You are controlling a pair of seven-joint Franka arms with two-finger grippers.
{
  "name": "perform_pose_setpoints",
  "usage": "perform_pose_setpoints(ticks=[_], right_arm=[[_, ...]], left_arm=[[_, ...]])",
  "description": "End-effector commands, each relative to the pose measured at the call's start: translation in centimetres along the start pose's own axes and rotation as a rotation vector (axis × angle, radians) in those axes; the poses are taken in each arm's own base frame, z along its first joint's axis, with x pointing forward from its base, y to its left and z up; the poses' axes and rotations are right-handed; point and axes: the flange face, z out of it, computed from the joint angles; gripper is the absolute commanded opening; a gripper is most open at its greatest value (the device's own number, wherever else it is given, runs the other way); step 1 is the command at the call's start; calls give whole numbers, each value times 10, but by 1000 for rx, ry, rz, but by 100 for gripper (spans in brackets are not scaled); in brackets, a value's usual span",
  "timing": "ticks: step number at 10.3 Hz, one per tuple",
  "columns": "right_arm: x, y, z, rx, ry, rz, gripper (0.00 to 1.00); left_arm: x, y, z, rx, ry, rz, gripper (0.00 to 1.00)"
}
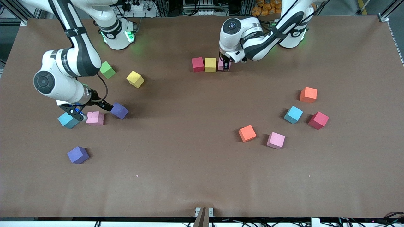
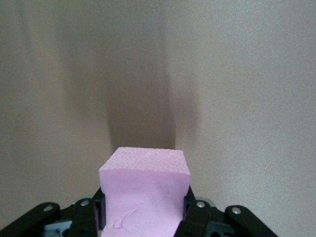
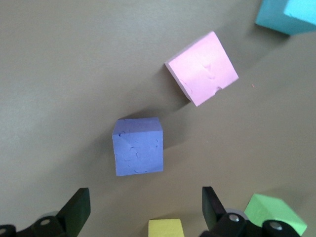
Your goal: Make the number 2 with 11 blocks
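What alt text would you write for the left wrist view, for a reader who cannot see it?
The left gripper is shut on a pink block, one black finger pressing each side. Above the block, only the bare brown table shows, with the block's dark shadow on it.

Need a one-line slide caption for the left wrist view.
Left gripper shut on a pink block, brown table around it.

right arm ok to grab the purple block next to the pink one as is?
Probably yes. The right gripper is open, holds nothing and hangs close to that purple block. The block's top is bare, and a gap separates it from the pink block.
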Motion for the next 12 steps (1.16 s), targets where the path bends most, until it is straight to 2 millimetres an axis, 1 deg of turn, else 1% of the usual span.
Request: perform_pose_setpoints(ticks=[1, 3, 4, 5, 7, 9, 12], right_arm=[[-3, 13, 12, 28, 24, -55, 100], [0, 12, 21, 32, 29, -54, 100], [2, 9, 28, 37, 35, -55, 100], [5, 8, 36, 35, 31, -56, 100], [4, 5, 45, 37, 35, -62, 100], [6, -2, 58, 43, 48, -70, 100], [7, -3, 69, 40, 40, -72, 100]], left_arm=[[-17, -12, 9, -20, 7, -246, 0], [-22, -11, 20, -20, 25, -254, 0], [-24, -11, 23, -19, 28, -252, 0], [-24, -12, 23, -18, 28, -253, 0], [-25, -12, 23, -18, 27, -255, 0], [-26, -9, 20, -22, 21, -259, 0], [-27, -6, 18, -24, 16, -264, 0]])
